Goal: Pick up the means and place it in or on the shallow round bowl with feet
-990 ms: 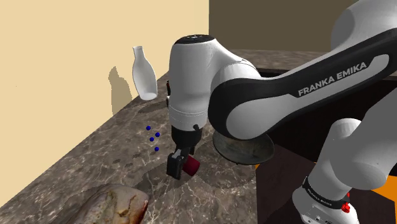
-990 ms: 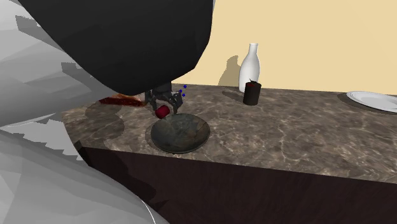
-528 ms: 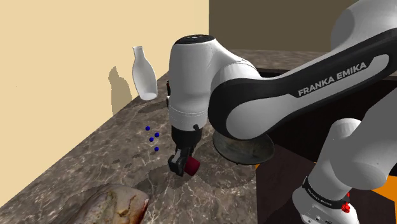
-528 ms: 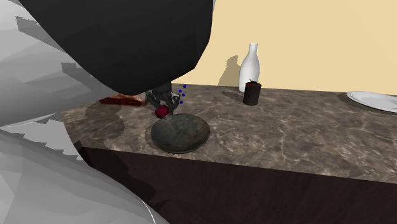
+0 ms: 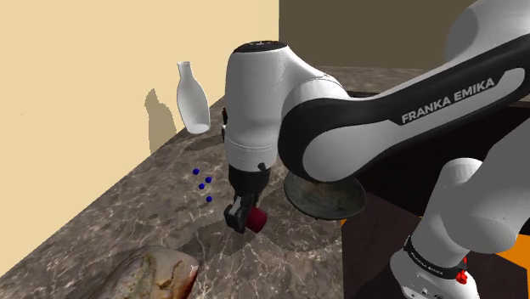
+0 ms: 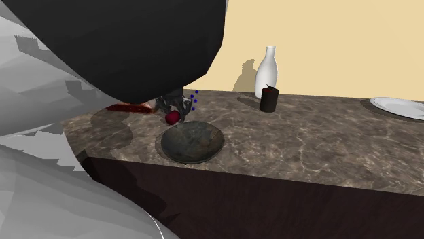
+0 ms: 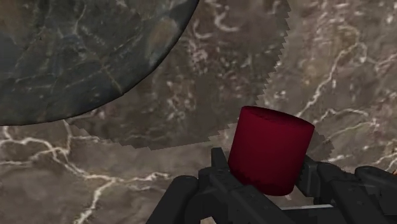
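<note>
**Red cylinder in the grip, bowl right alongside**

The gripper is closed around the small red cylinder. The wrist view shows the black fingers pressed against its sides, only as far apart as the cylinder is wide. It is pinched low on the body, so the flat top sticks out past the fingertips. That looks like a sensible hold, because the piece should drop free once the fingers part.

The cylinder hangs just above the marbled counter, with its shadow on the stone beneath. It is beside the dark shallow bowl and not over it. In the second exterior view it sits by the bowl's far rim, so I judge the carry to be underway and the crossing not yet made. The bowl's feet can't be made out from here.

The rim is low and the gap is short, so nothing lies between the cylinder and the bowl. A cluster of blue dots floats close to the gripper on the wall side. A white bottle stands back against the wall, well apart. A black jar stands near the bottle, and a white plate lies at the far end of the counter. A brown lump sits at the near corner in the shoulder view. All of these are off the line to the bowl. The bowl rests near the counter's edge, so a nudge to it is the main risk.
</note>
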You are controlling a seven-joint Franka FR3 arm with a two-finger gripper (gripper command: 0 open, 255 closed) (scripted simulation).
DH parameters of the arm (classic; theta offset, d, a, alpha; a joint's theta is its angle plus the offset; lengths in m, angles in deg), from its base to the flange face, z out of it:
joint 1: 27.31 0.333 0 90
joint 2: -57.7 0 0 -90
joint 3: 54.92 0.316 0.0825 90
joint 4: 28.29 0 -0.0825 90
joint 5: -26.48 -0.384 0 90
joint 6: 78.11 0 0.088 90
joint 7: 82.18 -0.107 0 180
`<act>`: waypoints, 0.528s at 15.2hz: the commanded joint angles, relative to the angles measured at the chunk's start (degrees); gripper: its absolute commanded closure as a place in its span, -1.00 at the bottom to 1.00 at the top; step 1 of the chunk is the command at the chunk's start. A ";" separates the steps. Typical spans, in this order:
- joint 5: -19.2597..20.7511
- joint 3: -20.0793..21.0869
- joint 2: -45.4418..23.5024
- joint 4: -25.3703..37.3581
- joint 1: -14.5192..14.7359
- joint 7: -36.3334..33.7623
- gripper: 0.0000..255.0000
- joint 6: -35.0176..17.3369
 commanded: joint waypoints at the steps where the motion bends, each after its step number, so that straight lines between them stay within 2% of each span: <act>1: 0.01 -0.23 0.26 1.10 -0.05 0.08 1.00 1.34; 8: 0.02 -1.10 1.24 5.67 -0.17 0.24 1.00 6.82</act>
